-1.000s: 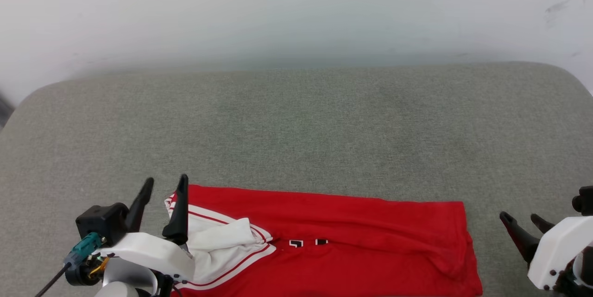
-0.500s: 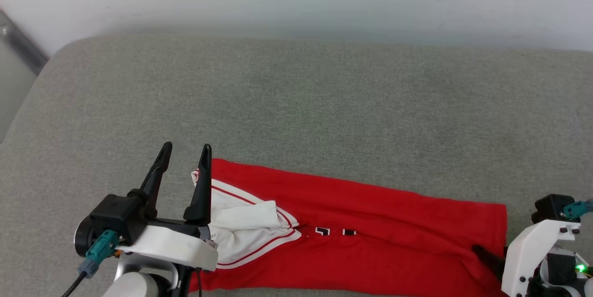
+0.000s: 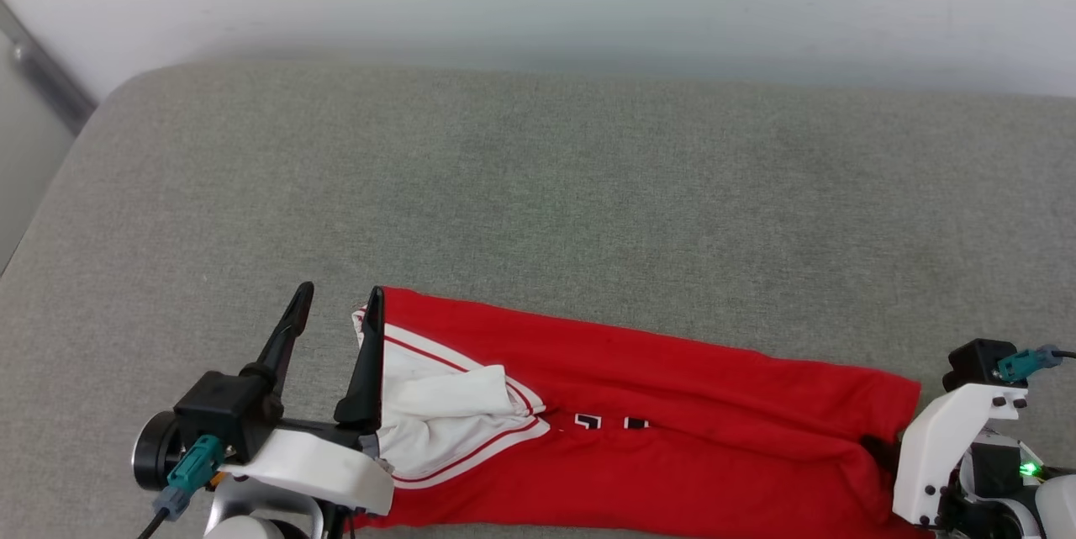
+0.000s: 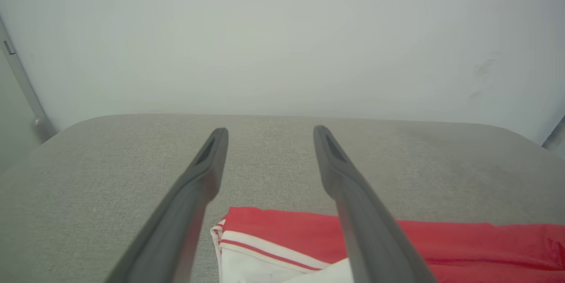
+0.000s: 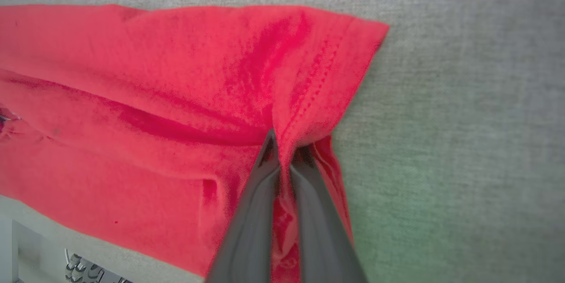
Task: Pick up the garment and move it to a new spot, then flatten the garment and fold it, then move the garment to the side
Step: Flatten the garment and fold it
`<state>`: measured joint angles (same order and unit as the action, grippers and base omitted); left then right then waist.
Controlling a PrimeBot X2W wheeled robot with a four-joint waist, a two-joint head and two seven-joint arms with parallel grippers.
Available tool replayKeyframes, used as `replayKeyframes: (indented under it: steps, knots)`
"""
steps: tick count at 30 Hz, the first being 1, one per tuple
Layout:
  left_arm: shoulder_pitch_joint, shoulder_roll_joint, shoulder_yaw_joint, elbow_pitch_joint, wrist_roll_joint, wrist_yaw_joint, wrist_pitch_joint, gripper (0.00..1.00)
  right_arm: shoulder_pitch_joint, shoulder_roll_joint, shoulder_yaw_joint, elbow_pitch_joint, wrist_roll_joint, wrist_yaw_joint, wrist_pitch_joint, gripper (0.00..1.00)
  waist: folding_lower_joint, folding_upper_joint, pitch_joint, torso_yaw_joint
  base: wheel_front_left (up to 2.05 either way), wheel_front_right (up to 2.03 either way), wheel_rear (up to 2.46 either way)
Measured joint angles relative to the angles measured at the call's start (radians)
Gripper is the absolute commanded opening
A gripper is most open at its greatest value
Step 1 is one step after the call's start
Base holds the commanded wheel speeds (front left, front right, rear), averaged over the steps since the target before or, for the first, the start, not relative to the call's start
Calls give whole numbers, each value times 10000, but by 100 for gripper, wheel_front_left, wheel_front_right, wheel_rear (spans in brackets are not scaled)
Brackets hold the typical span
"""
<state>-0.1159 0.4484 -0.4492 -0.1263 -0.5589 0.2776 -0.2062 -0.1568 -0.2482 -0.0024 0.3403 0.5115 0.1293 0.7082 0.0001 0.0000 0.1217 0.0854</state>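
Folding step, seemingly: right gripper (image 5: 284, 141) jaws pinch the hem (image 5: 340, 71) of the garment (image 3: 672, 404), left gripper (image 3: 340, 293) jaws gape beside the sleeve (image 3: 437, 413), and the hem end likely gets folded inward next.

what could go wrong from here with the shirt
The right gripper is shut on just a small pinch of the garment at its hem, so a pull may slip free or bunch the fold. The left gripper is open by the white sleeve, gripping nothing; a one-sided lift could drag the fold apart.
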Motion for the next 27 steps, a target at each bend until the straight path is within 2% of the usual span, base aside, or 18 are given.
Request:
replayKeyframes:
  steps: [5, 10, 13, 18, 21, 22, 23, 24, 27]
  knots:
    - [317, 125, 113, 111, 8, 255, 12, 100, -33, -267, 347, -184, 79, 2, -150, 0, 0, 0, -442, -202, 0, 0, 0]
    - [658, 163, 232, 0, -67, 493, 15, 100, -59, -667, 2, -456, -19, 17, 90, 0, -1, 0, -836, -528, 0, 0, 0]
    - [752, 165, 222, -107, -107, 499, 27, 100, 12, -865, -713, -554, -171, 17, 284, 0, -1, 0, -965, -729, 0, 0, 0]
    - [910, 178, 215, -196, -165, 583, 86, 100, 214, -1012, -2487, -861, -569, 15, 616, 0, 0, 0, -1070, -962, 0, 0, 0]
    - [931, 190, 234, -219, -194, 602, 86, 100, 223, -443, -3350, -1041, -391, 15, 1218, 0, -1, 0, -1088, -1084, 0, 0, 0]
    - [946, 190, 226, -219, -196, 608, 88, 100, 201, -59, -3586, -1106, 8, 15, 1465, 0, 0, 0, -1099, -1120, 0, 0, 0]
    - [971, 186, 217, -232, -230, 612, 98, 100, 85, 782, -3875, -1223, 907, 15, 2171, 0, 0, 0, -1111, -1171, 0, 0, 0]
    - [975, 190, 217, -232, -255, 612, 100, 100, 25, 1191, -3963, -1287, 1304, 15, 2560, 0, -1, 0, -1110, -1181, 0, 0, 0]
    - [974, 238, 207, -244, -253, 606, 144, 100, -79, 1843, -4305, -1394, 2667, 15, 3639, 0, 0, 0, -1092, -1160, 0, 0, 0]
